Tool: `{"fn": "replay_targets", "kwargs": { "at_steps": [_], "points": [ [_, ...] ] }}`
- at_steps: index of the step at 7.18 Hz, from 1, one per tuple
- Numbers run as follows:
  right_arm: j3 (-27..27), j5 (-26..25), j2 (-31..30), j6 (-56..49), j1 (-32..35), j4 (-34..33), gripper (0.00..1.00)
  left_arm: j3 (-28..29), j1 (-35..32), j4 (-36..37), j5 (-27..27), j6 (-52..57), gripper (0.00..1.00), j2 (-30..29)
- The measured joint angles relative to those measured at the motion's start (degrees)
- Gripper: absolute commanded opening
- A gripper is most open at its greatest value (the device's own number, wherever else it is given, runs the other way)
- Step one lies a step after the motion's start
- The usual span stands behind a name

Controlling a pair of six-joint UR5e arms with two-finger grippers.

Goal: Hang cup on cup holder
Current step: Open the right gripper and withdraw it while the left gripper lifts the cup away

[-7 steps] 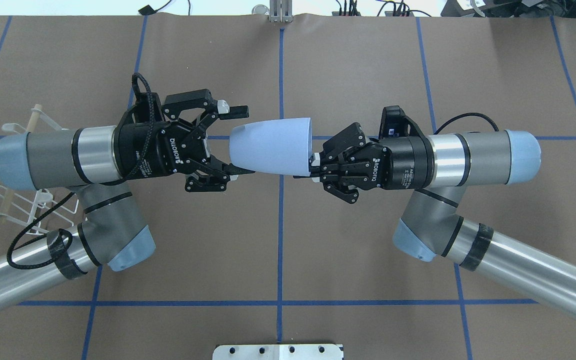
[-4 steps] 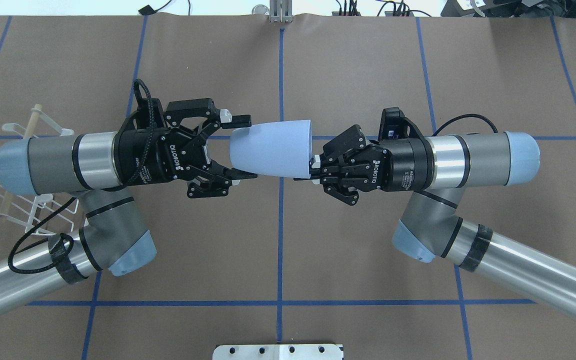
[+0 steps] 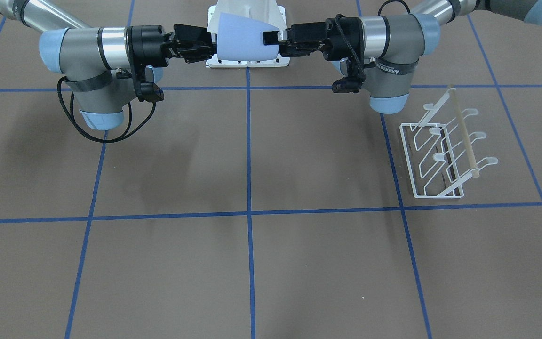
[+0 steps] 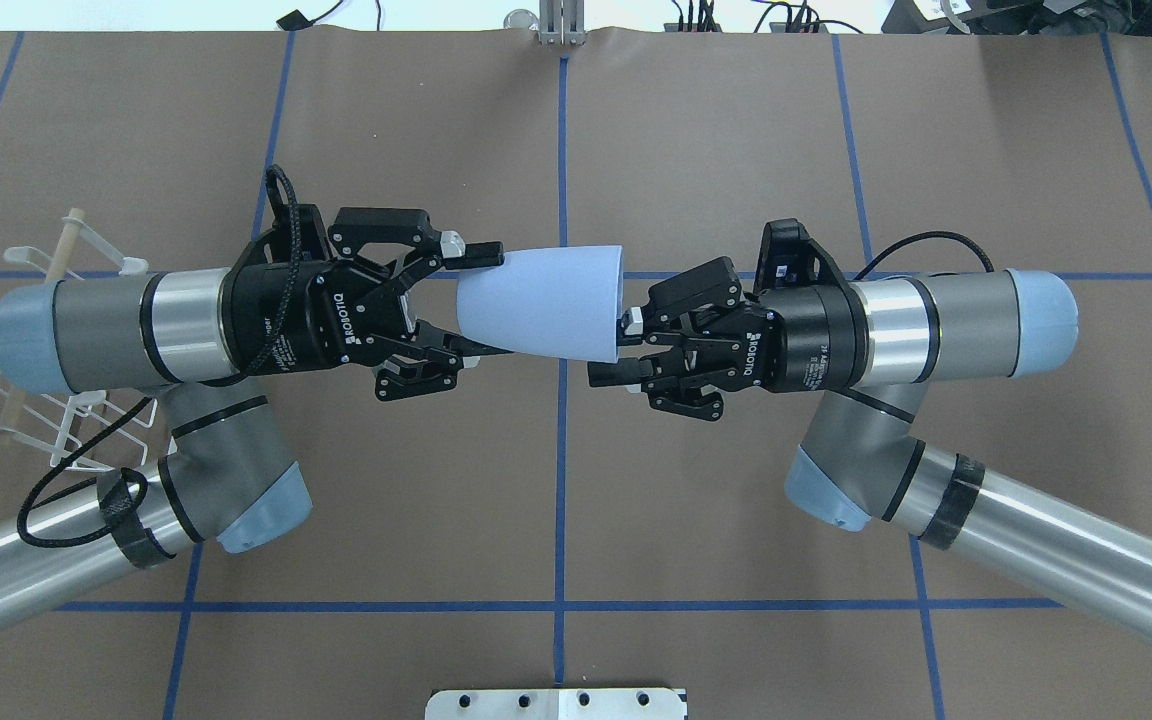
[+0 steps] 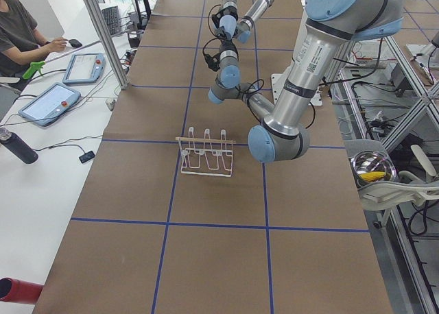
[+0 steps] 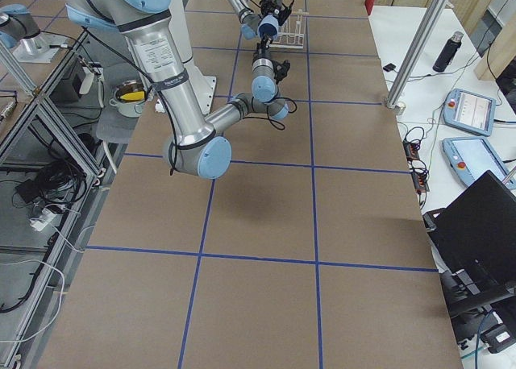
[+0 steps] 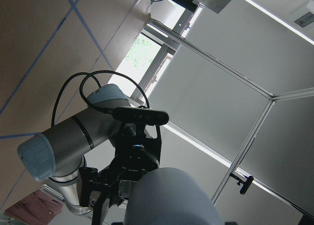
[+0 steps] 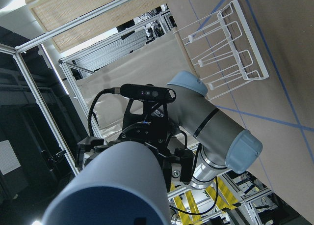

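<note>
The pale lavender-blue cup [image 4: 551,300] lies sideways in the air between my two grippers, over the middle of the table. It also shows in the front view [image 3: 240,40] and both wrist views [image 7: 171,200] [image 8: 113,185]. My left gripper [image 4: 484,303] is shut on the cup's narrow closed end. My right gripper [image 4: 616,347] is open at the cup's wide rim, with its jaws spread apart. The white wire cup holder [image 3: 445,150] stands on the table to my left, partly hidden under my left arm in the overhead view [image 4: 46,400].
The white robot pedestal [image 3: 247,61] sits behind the cup in the front view. Blue tape lines [image 4: 561,480] divide the brown table. An operator [image 5: 20,33] sits at a side desk with tablets, beyond the far table edge.
My left gripper moved in and closed on the cup's narrow end. My right gripper, which pinched the rim, has opened. The cup has hardly moved.
</note>
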Motion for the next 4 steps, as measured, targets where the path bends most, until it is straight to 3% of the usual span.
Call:
{"fn": "replay_targets", "kwargs": {
  "at_steps": [2, 4],
  "points": [
    [0.85, 2.82, -0.84, -2.22, 3.4, 0.16, 1.0, -0.32, -1.34, 0.13, 0.07, 1.97, 0.0, -0.09],
    [1.83, 4.98, -4.73, -9.41, 6.48, 0.84, 1.0, -0.49, -7.35, 2.35, -1.67, 3.9, 0.0, -0.11]
  ]
}}
